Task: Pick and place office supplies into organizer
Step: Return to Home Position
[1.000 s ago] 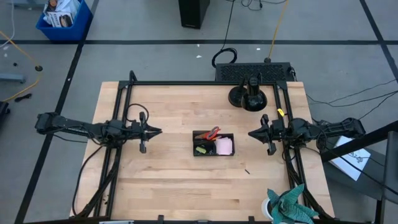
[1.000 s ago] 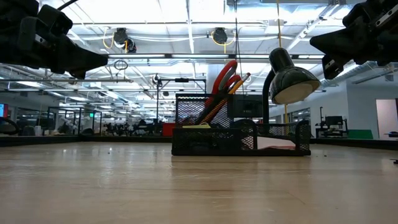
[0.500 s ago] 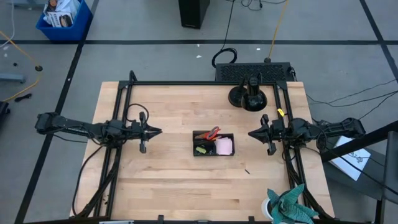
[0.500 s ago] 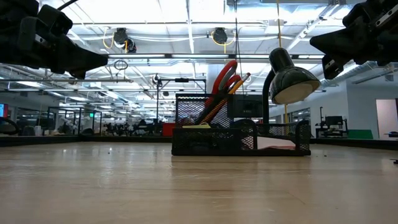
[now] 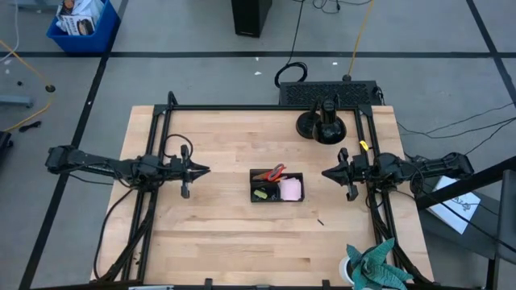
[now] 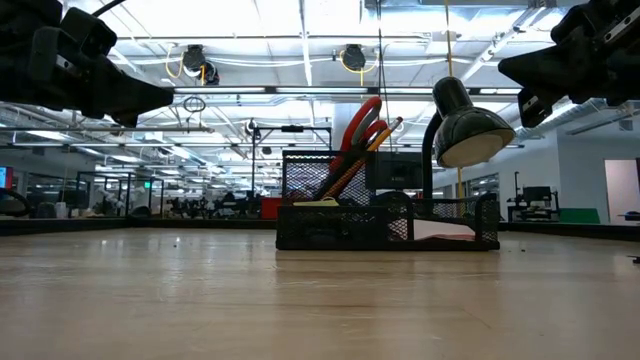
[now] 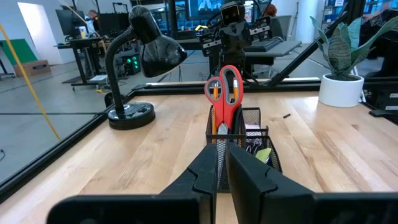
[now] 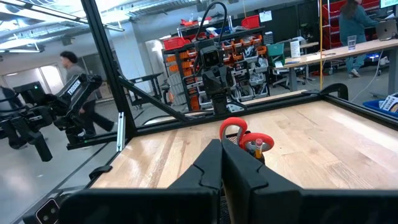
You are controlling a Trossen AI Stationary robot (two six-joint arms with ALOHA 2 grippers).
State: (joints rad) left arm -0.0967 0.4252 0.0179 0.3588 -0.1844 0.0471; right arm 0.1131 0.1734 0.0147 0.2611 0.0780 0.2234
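The black mesh organizer [image 5: 276, 186] sits on the wooden tabletop [image 5: 226, 234], just right of centre in the overhead frame. It looks filled. Red-handled scissors [image 5: 276, 171] and an orange pencil [image 7: 215, 93] stand upright in its upper-left section. A pink sticky-note pad [image 5: 291, 188] lies in the right compartment and a yellow-green piece [image 5: 260, 194] at lower left. The task appears essentially done. One small dark item [image 5: 320, 221], too small to identify, lies loose to its lower right. The left gripper [image 5: 205, 170] at centre-left and the right gripper [image 5: 326, 172] at centre-right hover well apart from the organizer, both closed and empty.
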